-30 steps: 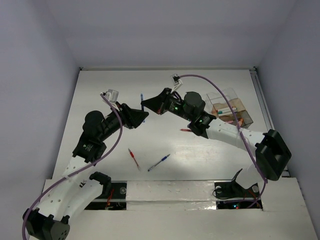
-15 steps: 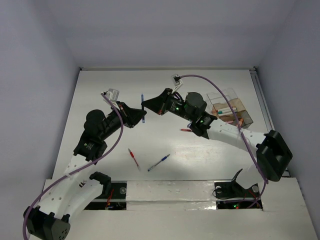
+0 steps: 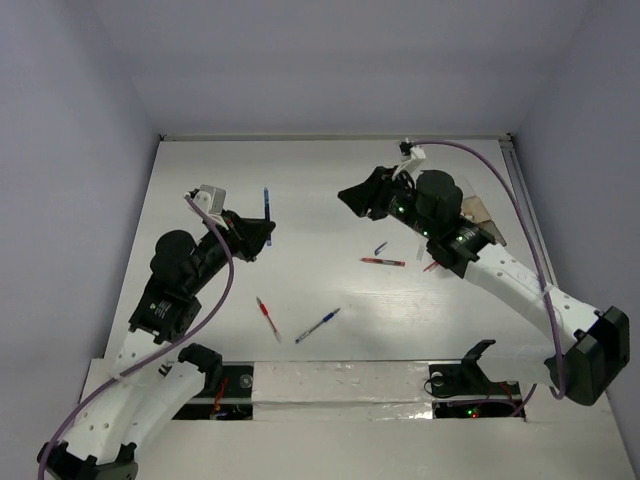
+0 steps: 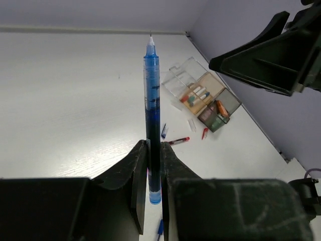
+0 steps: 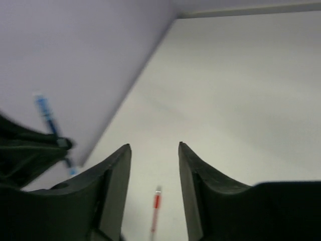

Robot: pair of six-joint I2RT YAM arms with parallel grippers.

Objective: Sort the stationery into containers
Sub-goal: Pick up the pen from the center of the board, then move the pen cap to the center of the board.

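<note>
My left gripper (image 3: 266,230) is shut on the lower end of a blue pen (image 3: 267,203), holding it off the table. In the left wrist view the blue pen (image 4: 152,110) stands upright, pinched between the fingers of the left gripper (image 4: 154,144). My right gripper (image 3: 348,197) hangs open and empty to the right of the pen; in its own view the right gripper (image 5: 154,145) has a red pen (image 5: 156,206) on the table below it. The clear container (image 4: 200,93) holds several small items; in the top view the container (image 3: 481,211) is mostly hidden by the right arm.
On the table lie a red pen (image 3: 267,317), a blue pen (image 3: 318,325), another red pen (image 3: 383,262), a short blue piece (image 3: 380,247) and a small red piece (image 3: 430,266). Walls close the table on three sides.
The right gripper opened, let go of the blue pen and drew back to the right. The left gripper shut on the pen and carried it to the left.
</note>
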